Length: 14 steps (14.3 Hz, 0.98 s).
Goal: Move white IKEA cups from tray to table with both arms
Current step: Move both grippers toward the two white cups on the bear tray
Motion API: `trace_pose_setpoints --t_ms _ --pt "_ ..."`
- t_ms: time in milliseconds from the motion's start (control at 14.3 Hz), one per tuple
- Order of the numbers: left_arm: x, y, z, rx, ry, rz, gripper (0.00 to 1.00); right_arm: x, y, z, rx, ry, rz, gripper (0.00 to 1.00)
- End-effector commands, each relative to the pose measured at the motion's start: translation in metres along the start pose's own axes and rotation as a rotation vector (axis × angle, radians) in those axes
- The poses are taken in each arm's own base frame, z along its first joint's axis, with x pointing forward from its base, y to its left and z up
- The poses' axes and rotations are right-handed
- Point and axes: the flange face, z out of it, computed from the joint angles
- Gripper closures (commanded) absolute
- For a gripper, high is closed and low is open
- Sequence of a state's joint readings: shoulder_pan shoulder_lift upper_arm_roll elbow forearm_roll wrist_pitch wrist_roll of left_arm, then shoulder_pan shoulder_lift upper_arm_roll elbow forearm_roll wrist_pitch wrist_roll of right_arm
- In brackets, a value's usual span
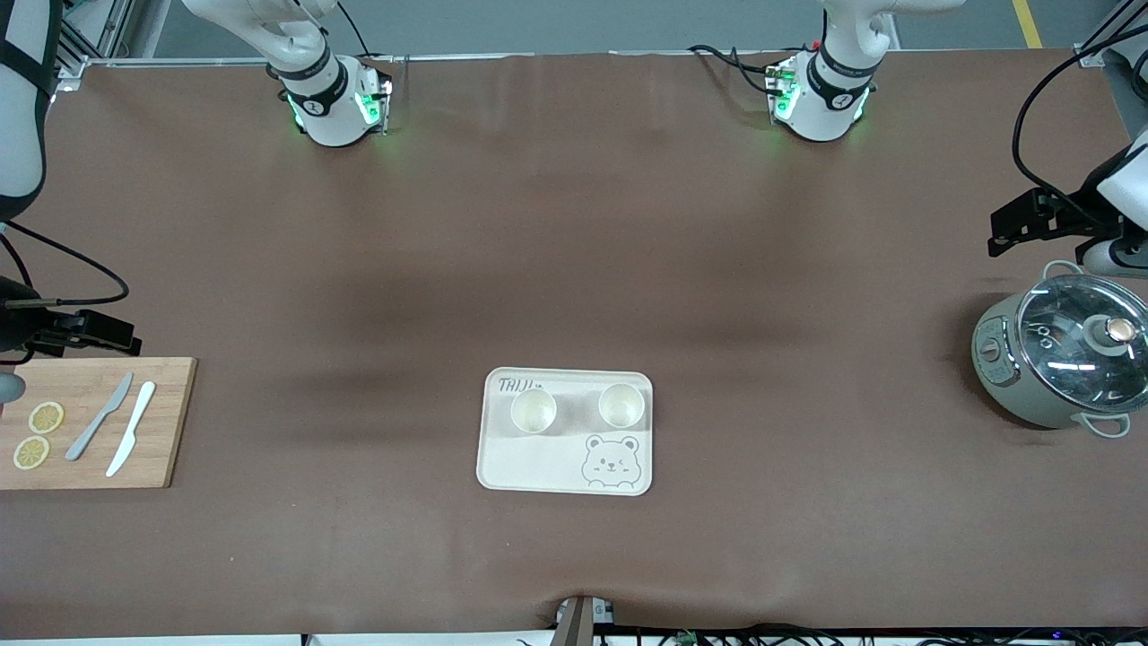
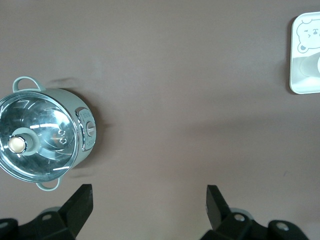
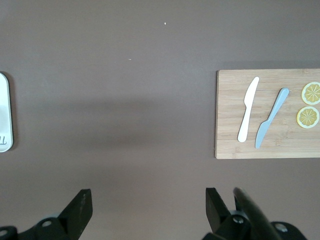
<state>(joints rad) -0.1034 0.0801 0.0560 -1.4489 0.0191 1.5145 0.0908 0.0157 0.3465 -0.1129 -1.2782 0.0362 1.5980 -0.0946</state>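
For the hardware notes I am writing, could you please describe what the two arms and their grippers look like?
Both arms are glossy white with black joint bands; the left arm and right arm reach in from the sides of the table, with black cables trailing beside them. The left gripper and right gripper are matte black, each with two flat, tapered fingers on a black body with small round fittings.

You see cutting board [image 1: 94, 422] cut by front view's edge; tray [image 3: 4, 112] mostly cropped in right wrist view; tray lettering [image 1: 513, 385] partly hidden by a cup [image 1: 534, 411]
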Motion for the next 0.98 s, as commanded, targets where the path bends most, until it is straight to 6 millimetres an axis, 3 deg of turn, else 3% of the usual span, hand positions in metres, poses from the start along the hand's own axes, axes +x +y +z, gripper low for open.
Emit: trace_pose_setpoints --t_ms 0,280,491,561,631,911 --pt "0.001 -0.001 -0.004 0.007 0.014 -0.008 0.00 0.002 0.005 -0.001 0.007 0.010 -0.017 0.00" --pt "0.002 0.007 -0.005 -0.002 0.018 0.023 0.00 0.003 0.003 -0.001 0.016 0.019 -0.018 0.00" --pt "0.016 0.039 0.006 -0.023 0.032 0.013 0.00 0.002 0.002 -0.001 0.016 0.017 -0.020 0.00" --pt "0.023 0.044 0.019 -0.022 0.013 -0.013 0.00 0.002 0.002 -0.001 0.016 0.017 -0.020 0.00" --pt "0.030 0.069 0.031 -0.022 -0.006 -0.007 0.00 0.002 0.002 -0.001 0.017 0.017 -0.020 0.00" --pt "0.070 0.138 0.070 -0.022 0.005 -0.043 0.00 0.003 0.000 -0.001 0.023 0.018 -0.018 0.00"
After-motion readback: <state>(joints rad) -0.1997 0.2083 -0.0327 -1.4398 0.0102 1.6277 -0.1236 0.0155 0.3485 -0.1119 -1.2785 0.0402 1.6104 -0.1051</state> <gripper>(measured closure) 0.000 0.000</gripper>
